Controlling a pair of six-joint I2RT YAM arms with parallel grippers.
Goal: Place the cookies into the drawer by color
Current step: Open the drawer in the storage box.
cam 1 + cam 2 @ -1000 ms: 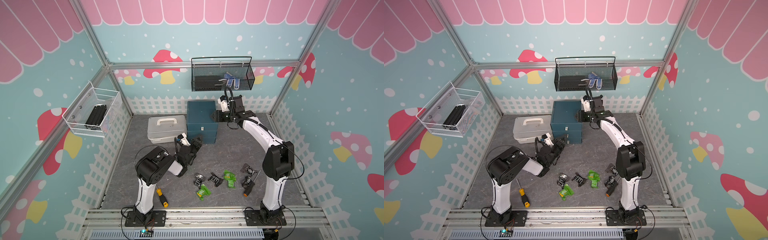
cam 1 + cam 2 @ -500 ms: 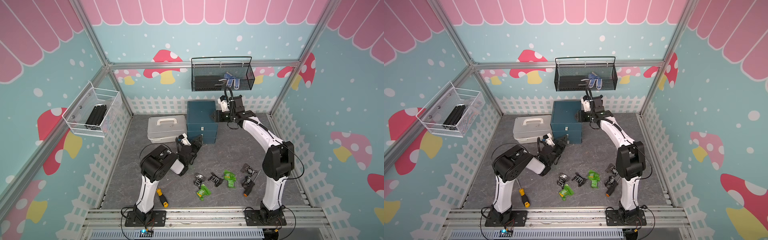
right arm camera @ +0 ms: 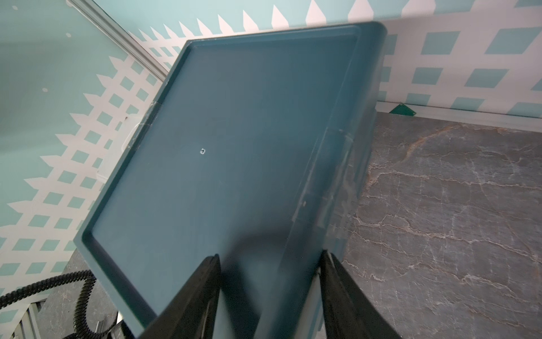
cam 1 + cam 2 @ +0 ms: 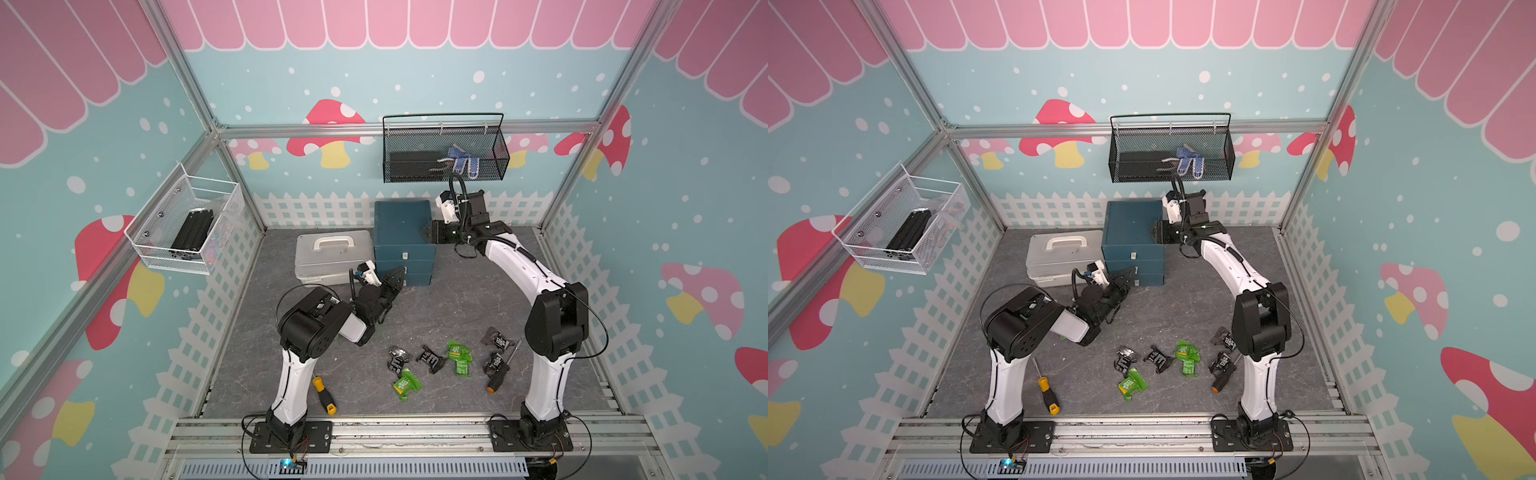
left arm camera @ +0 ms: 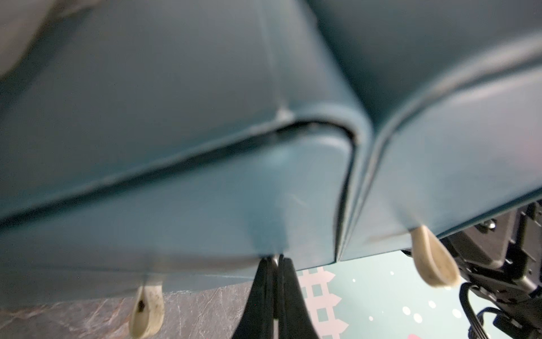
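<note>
The drawer (image 4: 401,224) (image 4: 1133,232) is a teal cabinet of three stacked drawers at the back, all pushed in. My left gripper (image 4: 398,277) (image 5: 275,261) is low at its front, shut on the middle white pull tab. In the left wrist view the other two pull tabs (image 5: 146,311) hang free on either side. My right gripper (image 4: 430,232) (image 3: 271,254) is open, its jaws astride the cabinet's top right edge (image 3: 316,205). Green cookies (image 4: 458,353) (image 4: 1131,384) and black cookies (image 4: 432,357) (image 4: 1221,363) lie scattered on the floor near the front. No orange cookie shows.
A pale grey lidded case (image 4: 332,257) stands against the cabinet's left side. A yellow-handled screwdriver (image 4: 324,390) lies by the left arm's base and a black-and-orange one (image 4: 500,372) among the right-hand cookies. A black wire basket (image 4: 444,151) and a white one (image 4: 187,228) hang on the walls.
My left gripper has closed from partly open onto the pull tab, edging in toward the drawer front. The right arm and the cookies have not moved.
</note>
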